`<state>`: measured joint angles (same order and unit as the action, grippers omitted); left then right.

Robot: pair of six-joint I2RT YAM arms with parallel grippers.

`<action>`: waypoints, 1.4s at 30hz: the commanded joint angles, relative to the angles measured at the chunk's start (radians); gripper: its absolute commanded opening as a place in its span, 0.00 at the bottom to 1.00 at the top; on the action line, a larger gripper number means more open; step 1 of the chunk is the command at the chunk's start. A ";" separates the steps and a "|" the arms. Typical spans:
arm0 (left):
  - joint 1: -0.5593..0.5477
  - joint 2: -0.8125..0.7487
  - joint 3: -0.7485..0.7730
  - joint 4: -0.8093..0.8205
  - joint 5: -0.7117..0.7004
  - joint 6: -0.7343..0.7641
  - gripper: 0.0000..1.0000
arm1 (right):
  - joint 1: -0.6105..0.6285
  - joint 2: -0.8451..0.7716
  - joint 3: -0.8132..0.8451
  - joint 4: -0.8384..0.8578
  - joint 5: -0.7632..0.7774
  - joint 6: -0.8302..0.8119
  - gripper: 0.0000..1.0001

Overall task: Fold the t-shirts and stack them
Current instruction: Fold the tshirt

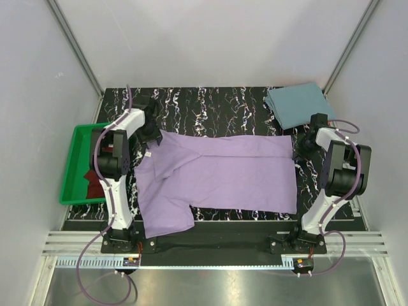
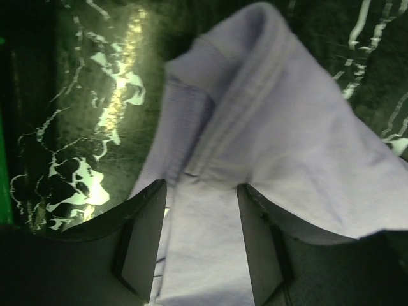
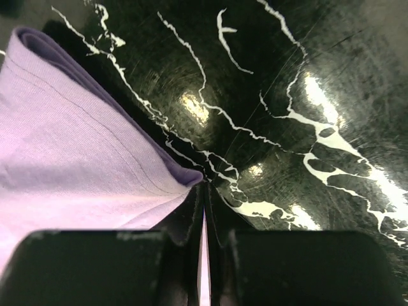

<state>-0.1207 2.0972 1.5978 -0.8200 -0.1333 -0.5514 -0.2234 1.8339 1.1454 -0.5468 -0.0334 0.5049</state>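
Observation:
The lavender t-shirt lies spread across the black marbled table, its far edge folded over. My left gripper is at the shirt's far left corner by the collar. In the left wrist view its jaws stand wide apart, with lavender cloth lying between them. My right gripper is at the shirt's far right corner, and its fingers are pinched shut on the lavender hem corner. The teal-blue t-shirt lies folded at the back right. The maroon t-shirt lies bunched in the tray.
A green plastic tray sits on the table's left end. White walls with metal rails enclose the table on three sides. A slotted metal rail runs along the near edge by the arm bases.

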 commanded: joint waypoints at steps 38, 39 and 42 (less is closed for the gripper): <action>0.043 -0.048 -0.010 0.091 0.204 0.159 0.21 | -0.011 0.199 0.168 0.312 -0.151 0.130 0.04; 0.043 -0.045 -0.013 0.088 0.204 0.157 0.08 | -0.013 0.202 0.169 0.305 -0.117 0.133 0.02; 0.044 -0.037 -0.016 0.064 0.173 0.136 0.00 | -0.022 0.212 0.172 0.280 -0.067 0.156 0.00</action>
<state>-0.0803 2.0529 1.5871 -0.7555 0.0570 -0.4007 -0.2295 2.0190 1.2911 -0.2550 -0.2138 0.6308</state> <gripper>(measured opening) 0.013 0.013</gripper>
